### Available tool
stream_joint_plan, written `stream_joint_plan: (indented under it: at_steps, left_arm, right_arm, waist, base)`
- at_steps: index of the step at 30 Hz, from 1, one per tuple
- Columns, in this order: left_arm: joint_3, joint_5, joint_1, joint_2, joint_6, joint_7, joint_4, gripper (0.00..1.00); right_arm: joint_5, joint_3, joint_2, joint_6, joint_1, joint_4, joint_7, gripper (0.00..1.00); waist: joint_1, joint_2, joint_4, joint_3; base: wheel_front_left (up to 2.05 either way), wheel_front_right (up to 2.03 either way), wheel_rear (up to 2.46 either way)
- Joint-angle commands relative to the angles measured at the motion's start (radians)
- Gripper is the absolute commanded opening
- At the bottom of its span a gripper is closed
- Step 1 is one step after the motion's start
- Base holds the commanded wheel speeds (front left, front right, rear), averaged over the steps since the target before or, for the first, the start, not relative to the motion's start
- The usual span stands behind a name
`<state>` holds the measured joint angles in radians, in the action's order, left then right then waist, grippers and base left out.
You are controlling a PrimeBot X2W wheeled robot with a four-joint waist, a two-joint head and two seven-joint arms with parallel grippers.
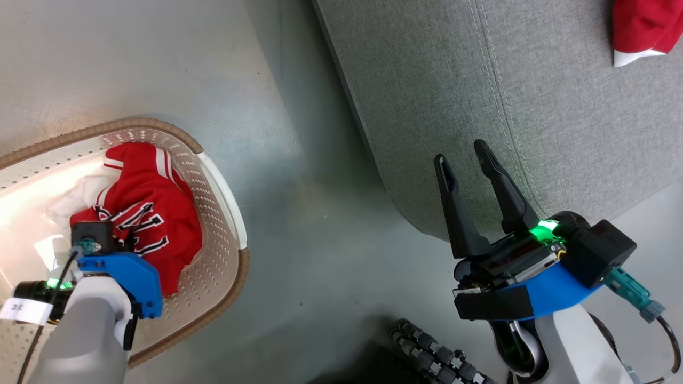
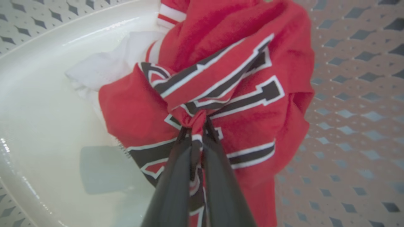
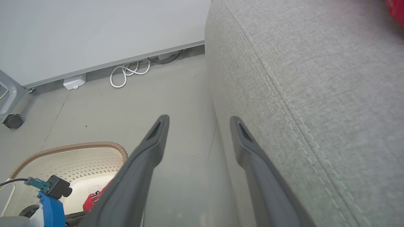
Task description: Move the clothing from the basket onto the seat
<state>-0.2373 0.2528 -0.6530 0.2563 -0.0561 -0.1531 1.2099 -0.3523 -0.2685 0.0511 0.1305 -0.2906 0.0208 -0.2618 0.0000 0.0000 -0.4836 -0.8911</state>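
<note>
Now your left gripper (image 2: 197,126) is clenched on a fold of the red jersey (image 1: 165,218), inside the basket (image 1: 220,256). Your right gripper (image 1: 464,152) hangs released, outside the basket, near the seat (image 1: 507,96). Next, I think, lift the jersey clear above the basket rim.

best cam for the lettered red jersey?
Left wrist view: the red fabric jersey with black-and-white lettering is close up, a fold pinched in the shut jaws of the left gripper. Head view has it smaller, in the cream perforated plastic basket; right wrist view, a small red patch.
</note>
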Motion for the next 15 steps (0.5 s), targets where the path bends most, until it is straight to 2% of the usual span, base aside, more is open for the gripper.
stream_joint_plan:
  at_steps: [1,9,15]
  left_arm:
    - [0.0,0.004,-0.027,0.016,-0.009,-0.007,0.011,0.0]
    - [-0.008,0.016,-0.068,0.027,-0.03,-0.008,0.047,0.0]
    - [-0.019,0.019,-0.093,0.01,-0.024,-0.004,0.063,0.0]
  right_arm:
    - [-0.003,-0.002,-0.001,0.001,-0.019,-0.004,-0.005,1.0]
    - [-0.002,-0.005,-0.001,0.001,-0.025,0.0,-0.005,1.0]
    - [0.006,0.0,-0.001,0.001,-0.026,0.004,-0.005,1.0]
  waist:
    - [0.0,0.0,-0.002,-0.002]
    - [0.0,0.0,-0.002,-0.005]
    - [0.0,0.0,0.005,-0.003]
  base:
    - [0.0,0.0,0.0]
    - [0.0,0.0,0.0]
    - [0.0,0.0,0.0]
